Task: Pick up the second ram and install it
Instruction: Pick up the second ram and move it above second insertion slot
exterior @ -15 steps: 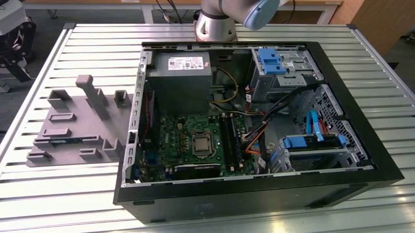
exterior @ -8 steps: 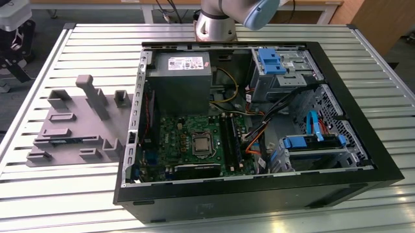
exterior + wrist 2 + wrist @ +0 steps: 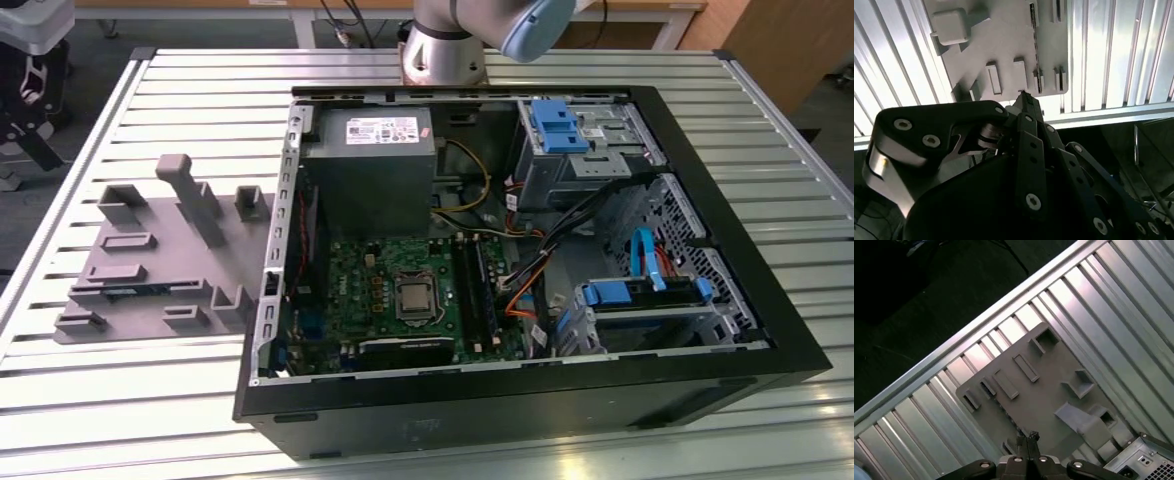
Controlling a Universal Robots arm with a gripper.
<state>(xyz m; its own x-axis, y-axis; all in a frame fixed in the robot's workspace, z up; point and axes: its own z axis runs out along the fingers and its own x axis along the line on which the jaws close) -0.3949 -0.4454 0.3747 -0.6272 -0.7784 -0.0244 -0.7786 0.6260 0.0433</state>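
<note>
So the jaws are pinched together here. In the first wrist view the fingertips (image 3: 1032, 436) meet with nothing between them, so they're not carrying anything. The second ram (image 3: 1037, 70) looks to be parked in the grey fixture plate (image 3: 1004, 45). In the second wrist view it's the thin dark strip standing on edge in a groove between the little grey blocks. The tip of the jaws lines up close to one end of it, though I can't tell how high above it they are. In the exterior view I think it's the dark sliver (image 3: 134, 291) in the near part of the plate, on the exterior view's left of the open PC case (image 3: 534, 400). Plate and case sit just beside each other on the slatted metal worktop (image 3: 160, 400). Inside the case the green motherboard (image 3: 360, 290) lies flat, with the long black memory slots (image 3: 477, 285) just to the exterior view's right of the CPU socket (image 3: 415, 297). The arm's base (image 3: 441, 45) is at the far edge of the worktop.
</note>
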